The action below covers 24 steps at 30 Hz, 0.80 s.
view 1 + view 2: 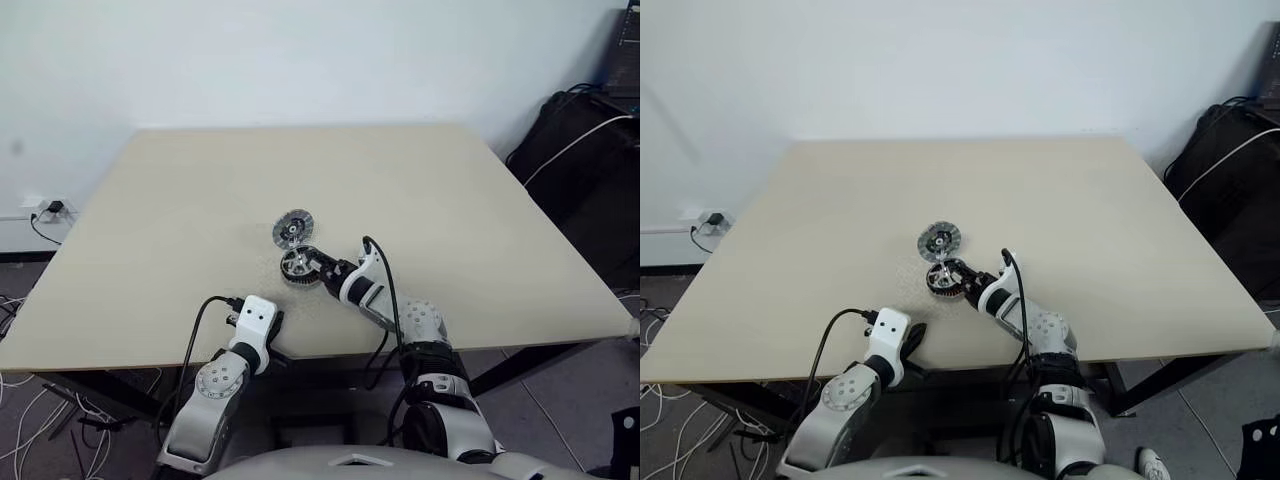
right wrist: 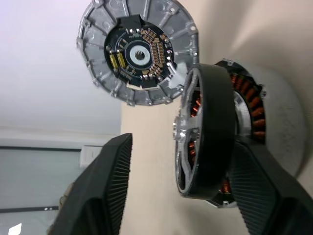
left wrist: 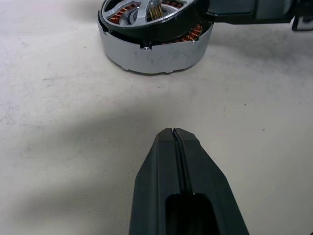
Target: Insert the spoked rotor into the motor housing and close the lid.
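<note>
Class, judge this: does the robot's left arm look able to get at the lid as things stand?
Probably not directly. The left gripper sits shut near the table's front edge, and the motor housing, the spoked rotor and the right gripper stand between it and the lid.

Left arm sits low at the near tabletop [image 1: 120,230] edge, bent at the elbow, left gripper [image 3: 173,133] pointing forward and slightly down with its two black fingers [image 3: 161,171] pressed together, nothing between them. Right arm reaches further forward over the tabletop, wrist rolled, right gripper [image 2: 178,169] angled toward the robot's left. Its ribbed fingers [image 2: 110,186] stand apart, one on each side of the spoked rotor [image 2: 203,132]; contact not clear.
</note>
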Each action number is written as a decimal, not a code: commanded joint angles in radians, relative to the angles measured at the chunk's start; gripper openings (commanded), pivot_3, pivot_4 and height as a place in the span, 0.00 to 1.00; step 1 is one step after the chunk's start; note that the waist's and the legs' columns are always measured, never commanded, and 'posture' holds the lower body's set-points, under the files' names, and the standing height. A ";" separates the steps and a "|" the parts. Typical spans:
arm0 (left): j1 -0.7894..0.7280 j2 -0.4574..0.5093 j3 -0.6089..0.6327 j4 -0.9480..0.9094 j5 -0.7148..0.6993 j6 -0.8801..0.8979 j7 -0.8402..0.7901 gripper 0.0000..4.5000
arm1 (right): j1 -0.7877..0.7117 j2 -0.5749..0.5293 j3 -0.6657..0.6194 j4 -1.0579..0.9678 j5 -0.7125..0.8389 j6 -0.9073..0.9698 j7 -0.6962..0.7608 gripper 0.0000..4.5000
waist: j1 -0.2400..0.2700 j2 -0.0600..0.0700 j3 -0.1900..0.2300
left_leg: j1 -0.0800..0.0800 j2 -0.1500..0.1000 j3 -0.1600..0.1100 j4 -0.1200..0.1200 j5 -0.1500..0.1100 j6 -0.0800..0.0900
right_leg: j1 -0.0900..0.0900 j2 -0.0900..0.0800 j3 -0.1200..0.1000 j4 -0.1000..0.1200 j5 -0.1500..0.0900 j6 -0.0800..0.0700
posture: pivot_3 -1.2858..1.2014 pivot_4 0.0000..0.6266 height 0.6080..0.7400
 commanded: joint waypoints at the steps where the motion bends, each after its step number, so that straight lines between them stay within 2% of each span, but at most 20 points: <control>1: -0.016 -0.004 -0.005 -0.031 -0.008 -0.013 -0.004 0.00 | 0.009 -0.007 -0.014 -0.086 0.009 0.006 -0.010 0.65 | 0.001 0.000 0.000 | 0.000 0.000 0.000 0.000 0.000 0.000 | 0.000 0.000 0.000 0.000 0.000 0.000 | 0.52 0.00 1.00; 19: -0.042 -0.008 -0.015 0.000 -0.009 -0.022 -0.025 0.00 | 0.118 -0.057 -0.003 -0.416 0.034 0.083 -0.075 0.65 | 0.001 0.000 0.000 | 0.000 0.000 0.000 0.000 0.000 0.000 | 0.000 0.000 0.000 0.000 0.000 0.000 | 0.52 0.00 1.00; 21: -0.040 -0.008 -0.015 -0.001 -0.009 -0.023 -0.025 0.00 | 0.136 -0.079 0.029 -0.478 0.004 0.076 -0.071 0.65 | 0.002 0.000 0.000 | 0.000 0.000 0.000 0.000 0.000 0.000 | 0.000 0.000 0.000 0.000 0.000 0.000 | 0.52 0.00 1.00; 24: -0.038 -0.007 -0.015 -0.002 -0.009 -0.022 -0.027 0.00 | 0.174 -0.140 0.150 -0.591 -0.120 -0.005 -0.032 0.65 | 0.001 0.000 0.000 | 0.000 -0.001 0.000 0.000 0.000 0.000 | 0.000 0.000 0.000 0.000 0.000 0.000 | 0.52 0.00 1.00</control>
